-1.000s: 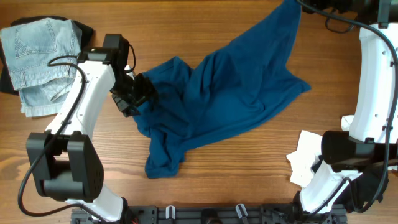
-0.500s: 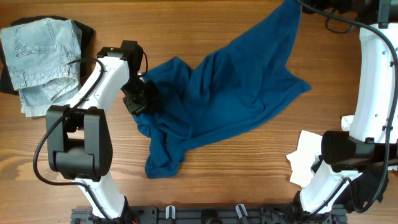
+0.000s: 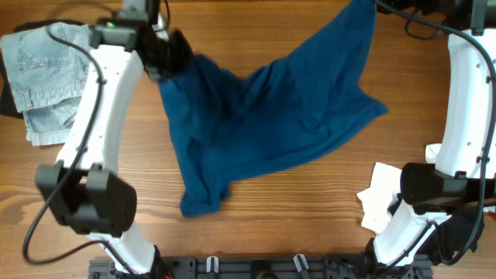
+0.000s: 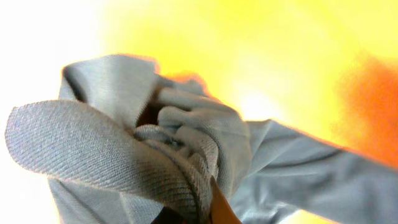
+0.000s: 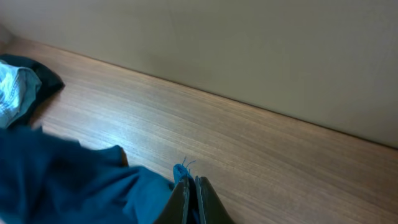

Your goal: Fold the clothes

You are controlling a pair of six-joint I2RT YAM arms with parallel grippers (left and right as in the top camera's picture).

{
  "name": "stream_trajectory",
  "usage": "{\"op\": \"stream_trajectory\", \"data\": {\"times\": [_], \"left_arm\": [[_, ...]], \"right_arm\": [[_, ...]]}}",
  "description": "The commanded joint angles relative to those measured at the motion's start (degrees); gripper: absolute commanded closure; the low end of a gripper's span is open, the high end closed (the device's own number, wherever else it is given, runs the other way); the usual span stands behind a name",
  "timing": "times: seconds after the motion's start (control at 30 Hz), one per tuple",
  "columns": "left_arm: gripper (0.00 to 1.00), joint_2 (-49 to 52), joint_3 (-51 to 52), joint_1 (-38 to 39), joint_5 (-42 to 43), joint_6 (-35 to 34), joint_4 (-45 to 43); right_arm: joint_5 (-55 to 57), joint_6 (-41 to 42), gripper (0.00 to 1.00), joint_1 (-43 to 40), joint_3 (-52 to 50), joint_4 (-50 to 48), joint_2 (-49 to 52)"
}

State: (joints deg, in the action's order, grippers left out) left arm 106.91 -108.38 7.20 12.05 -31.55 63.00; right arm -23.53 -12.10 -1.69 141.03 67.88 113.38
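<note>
The dark blue shirt [image 3: 271, 116] hangs stretched between my two grippers, and its lower tail [image 3: 203, 200] trails on the wooden table. My left gripper [image 3: 173, 54] is raised near the far left and shut on the shirt's left edge. In the left wrist view, bunched shirt cloth [image 4: 155, 149] fills the glare-washed frame and hides all but the tips of the jaws. My right gripper [image 5: 191, 194] is shut on a shirt corner [image 5: 181, 172] at the far right of the table. Pale blue denim [image 3: 48, 74] lies folded at the far left on a black piece [image 3: 6, 97].
A white piece [image 3: 380, 198] lies beside the right arm's base [image 3: 434, 190]. The denim [image 5: 11, 87] and black cloth [image 5: 38, 73] show at the left of the right wrist view. A plain wall [image 5: 249, 50] stands behind the table's far edge.
My left gripper shut on the shirt's left edge, then swung up toward the far side, pulling that edge up and stretching the cloth. The right arm has not moved.
</note>
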Motion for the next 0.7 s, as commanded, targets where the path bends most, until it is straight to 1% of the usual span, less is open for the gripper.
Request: {"op": "stream_trajectory", "data": {"times": [0.0,0.17,0.3,0.37,0.43,0.5,0.57,0.6,0.67], "left_arm": [[0.96,-3.2,-8.9,-0.7,-6.8,1.1,0.9],[0.96,-3.3,-12.1,-3.5,-6.9,1.1,0.5],[0.96,-3.3,-12.1,-8.4,-6.0,1.1,-2.8],[0.96,-3.3,-12.1,-10.6,-0.2,1.1,-5.2],[0.96,-3.3,-12.1,-11.8,9.5,1.1,-6.3],[0.96,-3.1,-12.1,-11.9,16.5,1.1,-5.7],[0.96,-3.0,-12.1,-11.6,16.7,0.1,-2.3],[0.90,-2.9,-12.1,-11.6,16.4,-0.9,-0.5],[0.91,-2.5,-12.0,-11.6,15.7,-1.0,4.3]], "right_arm": [[-0.2,1.8,0.96,-0.3,0.3,-1.2,-1.3],[1.0,3.5,0.96,-0.6,0.3,-3.2,-1.3],[1.0,4.1,0.96,-1.5,0.3,-4.2,-1.3],[1.0,5.2,0.96,-2.1,0.3,-4.7,-1.3],[1.0,6.3,0.96,-2.7,0.3,-5.1,-1.3],[0.6,6.3,0.96,-2.9,0.3,-5.3,-1.3],[0.6,6.3,0.95,-2.9,0.3,-5.3,-1.3],[0.6,6.3,0.96,-2.9,0.3,-5.2,-1.3],[0.6,6.3,0.96,-2.9,0.3,-4.9,-1.3]]}}
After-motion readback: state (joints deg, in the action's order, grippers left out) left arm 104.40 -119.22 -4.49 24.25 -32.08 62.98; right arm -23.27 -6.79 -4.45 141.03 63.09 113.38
